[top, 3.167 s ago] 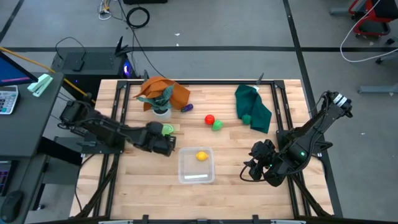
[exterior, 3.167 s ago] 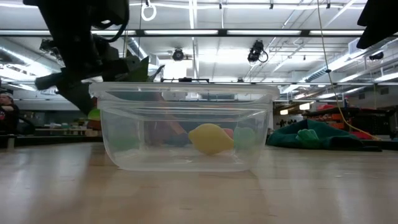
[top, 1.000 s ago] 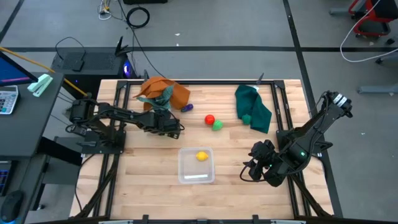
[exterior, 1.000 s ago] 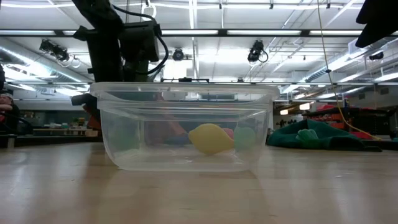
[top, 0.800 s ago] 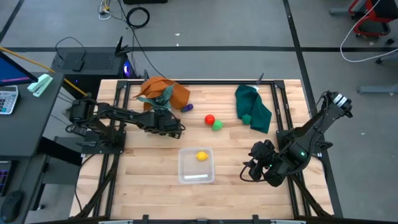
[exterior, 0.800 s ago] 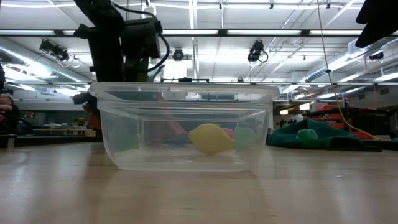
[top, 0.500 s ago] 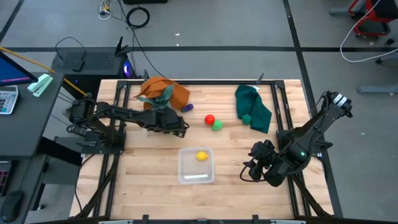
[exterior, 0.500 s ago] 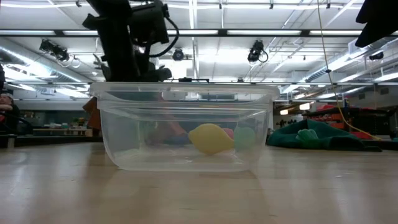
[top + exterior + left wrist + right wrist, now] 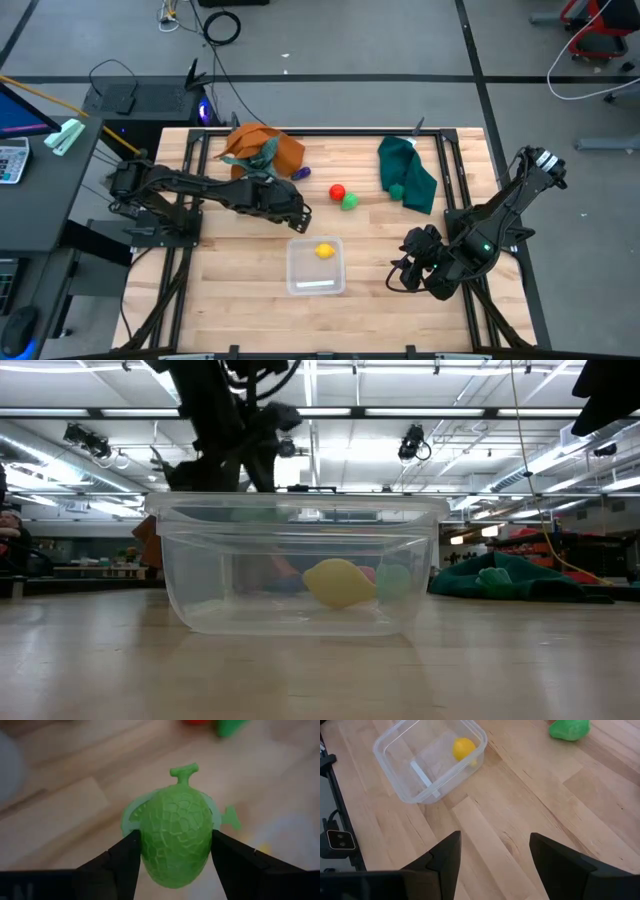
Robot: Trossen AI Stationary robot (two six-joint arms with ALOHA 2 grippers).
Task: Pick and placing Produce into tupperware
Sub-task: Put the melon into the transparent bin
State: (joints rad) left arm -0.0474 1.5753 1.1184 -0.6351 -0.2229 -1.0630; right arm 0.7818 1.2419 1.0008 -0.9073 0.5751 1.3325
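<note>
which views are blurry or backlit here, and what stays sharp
Left wrist view: the green produce piece in the left gripper is sharp, the table behind it blurred. Low view: bright ceiling lights leave the left arm a dark silhouette; the tupperware blurs the yellow produce piece inside. Right wrist view: the right gripper and table are sharp.

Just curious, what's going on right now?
Left gripper shut on green produce, nearing tupperware. Right gripper open, waiting beside it. Path clear.

Open tupperware (image 9: 316, 266), lemon (image 9: 325, 250) inside
</note>
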